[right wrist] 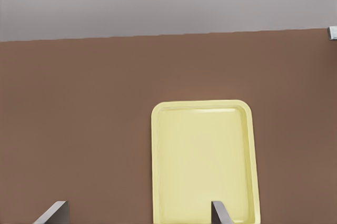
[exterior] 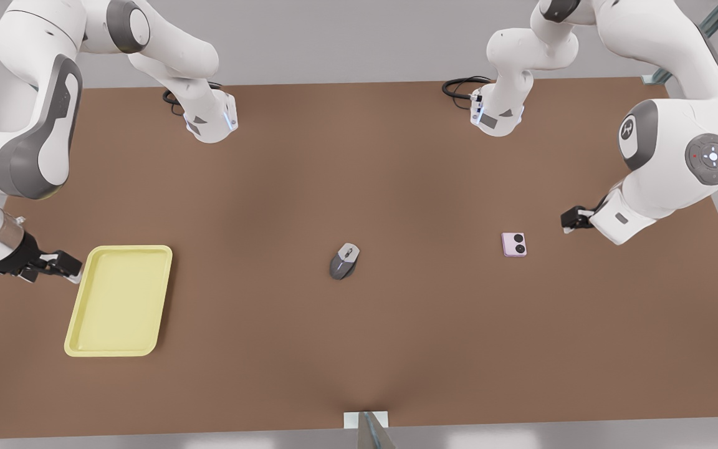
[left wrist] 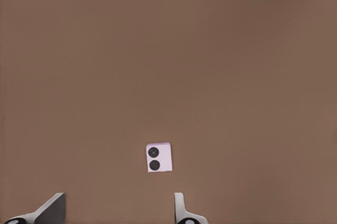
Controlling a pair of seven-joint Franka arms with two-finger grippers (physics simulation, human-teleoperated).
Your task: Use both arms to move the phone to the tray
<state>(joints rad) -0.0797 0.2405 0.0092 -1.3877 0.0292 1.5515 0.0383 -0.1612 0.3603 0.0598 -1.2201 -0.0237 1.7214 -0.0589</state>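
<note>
The pale pink phone [exterior: 513, 244] lies flat on the brown table at the front view's right, its two black camera circles facing up. My left gripper [exterior: 564, 221] hovers a short way to the phone's right in the front view, apart from it. In the left wrist view the phone [left wrist: 159, 157] sits just ahead of the open left gripper [left wrist: 118, 216], which holds nothing. The pale yellow tray [exterior: 128, 249] rests at the front view's left. My right gripper [exterior: 74, 268] is beside the tray's left rim, and in the right wrist view it [right wrist: 138, 216] stands open and empty over the tray [right wrist: 200, 104].
A grey computer mouse [exterior: 344, 260] lies in the middle of the table, between phone and tray. Both arm bases and black cables [exterior: 462, 85] stand along the far edge. A small metal bracket [exterior: 366, 421] sits at the near edge.
</note>
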